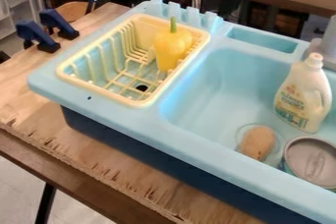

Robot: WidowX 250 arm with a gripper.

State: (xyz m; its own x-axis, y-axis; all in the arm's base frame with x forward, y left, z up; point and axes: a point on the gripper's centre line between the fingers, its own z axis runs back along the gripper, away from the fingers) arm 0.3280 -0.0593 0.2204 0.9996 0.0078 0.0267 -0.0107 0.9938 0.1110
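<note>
Camera view: hanging with the tool spread, pinching nothing. Below it, spotting a yellow bell pepper, upright in the dish rack; best met squarely from above, nice and slow.

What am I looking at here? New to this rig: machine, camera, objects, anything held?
It's one black robot arm; its two-finger gripper hangs at the top edge, by the sink's far side, fingers apart, nothing between them. The single picture comes from a fixed camera looking down at a slant.

On a wooden table sits a light-blue toy sink. Its left side has a pale-yellow dish rack with a yellow bell pepper in it. The basin holds a whitish cleaner bottle, an open-looking can and a brown oval thing, perhaps a potato.
</note>
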